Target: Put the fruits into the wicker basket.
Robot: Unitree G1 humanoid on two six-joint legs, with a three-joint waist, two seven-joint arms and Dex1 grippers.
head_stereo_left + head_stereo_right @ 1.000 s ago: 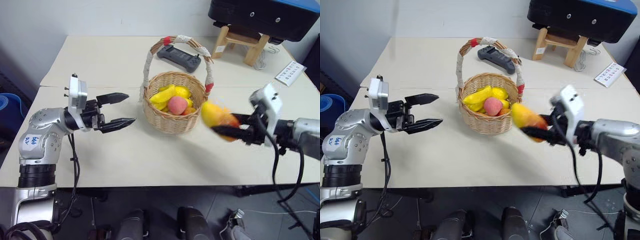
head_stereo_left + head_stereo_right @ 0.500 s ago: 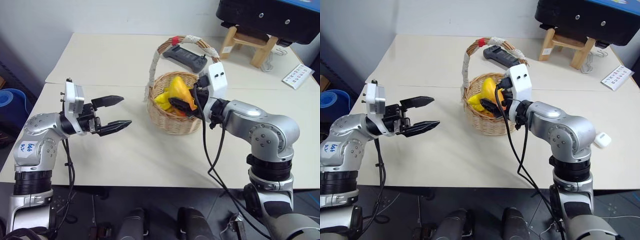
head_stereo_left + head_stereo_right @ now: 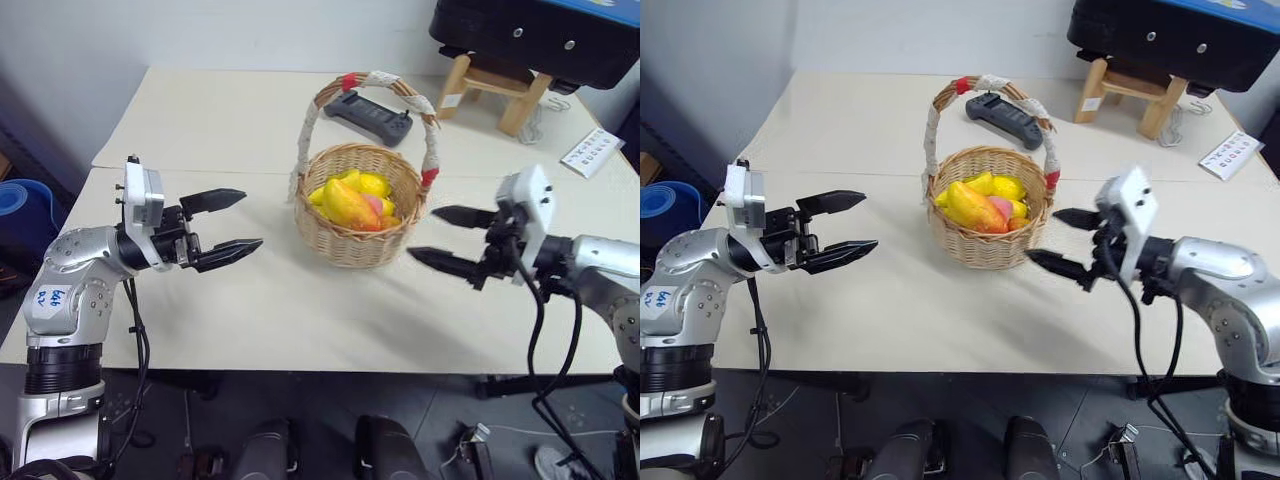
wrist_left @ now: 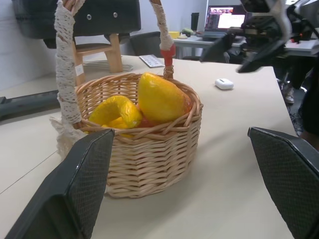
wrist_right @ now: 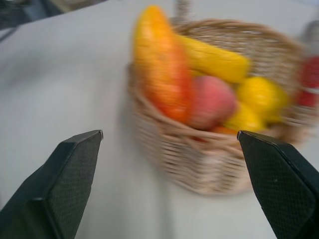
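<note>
Both grippers hang with fingers spread wide and nothing between them. The left gripper point(image 3: 227, 228) hovers out at nine o'clock from the wicker basket point(image 3: 358, 218), the right gripper point(image 3: 450, 241) at about three o'clock, its tips near the rim but apart from it. And look at that basket: the mango point(image 3: 348, 205) lies on top of the pile, the peach point(image 3: 371, 204) tucked just behind it, the banana point(image 4: 117, 110) curled along the far side, small yellow fruits point(image 3: 366, 184) at the back. Every fruit I can see sits inside the weave; no fruit lies loose on the table point(image 3: 230, 130).

The job looks all but finished, so the step in hand is a clean retreat. Best done level and outward, away from the rim and under no part of the arched handle point(image 3: 375, 80), because a snagged finger there would tip the load. The mango rides high and tilted, so no nudging the basket wall. The black controller point(image 3: 369, 114) beyond the basket, at twelve o'clock, is none of our business.
</note>
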